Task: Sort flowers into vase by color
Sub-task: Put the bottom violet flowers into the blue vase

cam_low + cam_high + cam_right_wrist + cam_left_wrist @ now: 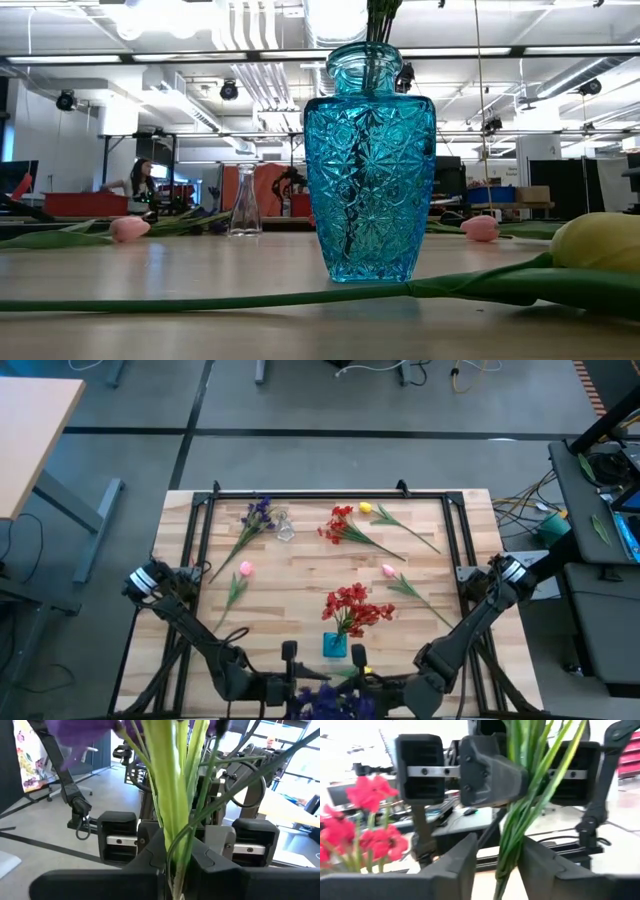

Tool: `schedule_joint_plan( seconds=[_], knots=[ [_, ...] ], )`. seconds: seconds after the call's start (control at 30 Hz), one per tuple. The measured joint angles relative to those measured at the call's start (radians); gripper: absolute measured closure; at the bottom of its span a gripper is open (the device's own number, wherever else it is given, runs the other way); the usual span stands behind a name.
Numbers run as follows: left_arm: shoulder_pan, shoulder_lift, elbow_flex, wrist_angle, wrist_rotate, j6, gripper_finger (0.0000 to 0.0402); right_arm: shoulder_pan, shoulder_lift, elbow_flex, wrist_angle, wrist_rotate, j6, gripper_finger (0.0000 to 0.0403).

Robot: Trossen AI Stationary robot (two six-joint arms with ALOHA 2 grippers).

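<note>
Both grippers met at the middle of the worktop's [300, 575] near edge, facing each other over a purple cluster [330, 703] that sat between them. In the right wrist view the right gripper [176, 865] was clamped on that cluster's bundled green stems, which ran up out of the fingers to blurred purple blooms at the frame's top. In the left wrist view the left gripper [497, 865] had its fingers parted, with the same green stems standing in the gap between them; whether a finger touched the stems could not be told.

Just beyond the grippers stood a blue vase [334, 644] near the near edge, holding a red cluster [352, 605] upright. The low view showed only the vase's cut-glass body and the stems entering its neck, the blooms lying out of frame; the high view showed those blooms.

On the boards lay the rest. A second purple cluster [258, 514] lay near the far left corner, stem running toward the left edge, beside a small clear vase [285, 528]. A red cluster [340, 524] lay near the far edge's middle, stem slanting toward the right edge. A yellow tulip [366, 508] lay just beyond it, stem likewise slanting right. One pink tulip [245, 569] lay toward the left edge, another pink tulip [388, 570] toward the right.

The low view showed a yellow tulip head [598, 243] close by, its stem crossing in front of the vase.
</note>
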Motion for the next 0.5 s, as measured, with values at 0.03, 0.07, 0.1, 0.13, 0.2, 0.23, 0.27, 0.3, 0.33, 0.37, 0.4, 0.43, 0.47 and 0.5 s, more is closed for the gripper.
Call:
schedule_joint_plan(
  seconds=[0.03,0.07,0.1,0.13,0.2,0.23,0.27,0.3,0.33,0.37,0.4,0.43,0.47,0.5],
  knots=[
    [-0.004,-0.001,0.0,-0.002,-0.018,0.004,0.0268,0.0,-0.001,0.0,-0.005,0.0,0.0,0.0384],
    [-0.008,-0.003,0.0,-0.007,-0.036,0.011,0.0254,0.001,-0.005,0.0,-0.016,0.0,0.005,0.0384],
    [-0.015,-0.006,0.0,-0.015,-0.055,0.018,0.024,0.001,-0.012,0.0,-0.036,0.001,0.016,0.0384],
    [-0.022,-0.011,0.0,-0.029,-0.075,0.02,0.0227,0.003,-0.021,0.0,-0.065,0.008,0.038,0.0384],
    [-0.038,-0.028,-0.001,-0.066,-0.122,0.022,0.0205,0.01,-0.048,0.002,-0.138,0.025,0.088,0.0384],
    [-0.049,-0.039,-0.001,-0.091,-0.15,0.021,0.0195,0.012,-0.059,0.002,-0.165,0.035,0.115,0.0384],
    [-0.059,-0.051,-0.001,-0.118,-0.177,0.015,0.0187,0.014,-0.073,0.001,-0.193,0.039,0.14,0.0384],
    [-0.067,-0.062,-0.001,-0.146,-0.208,0.007,0.0181,0.018,-0.085,-0.006,-0.211,0.045,0.158,0.0384],
    [-0.076,-0.071,-0.003,-0.17,-0.233,-0.003,0.0176,0.02,-0.093,-0.012,-0.224,0.054,0.172,0.0384],
    [-0.084,-0.081,-0.008,-0.194,-0.248,-0.018,0.0173,0.021,-0.101,-0.02,-0.229,0.064,0.184,0.0384],
    [-0.09,-0.09,-0.017,-0.219,-0.26,-0.036,0.0171,0.024,-0.108,-0.031,-0.23,0.072,0.188,0.0384],
    [-0.092,-0.102,-0.024,-0.244,-0.261,-0.062,0.017,0.027,-0.114,-0.042,-0.228,0.086,0.19,0.0384],
    [-0.093,-0.118,-0.037,-0.269,-0.258,-0.092,0.017,0.03,-0.115,-0.053,-0.221,0.111,0.188,0.0384],
    [-0.094,-0.135,-0.053,-0.301,-0.259,-0.13,0.0171,0.03,-0.117,-0.065,-0.21,0.142,0.184,0.0384]
  ],
)
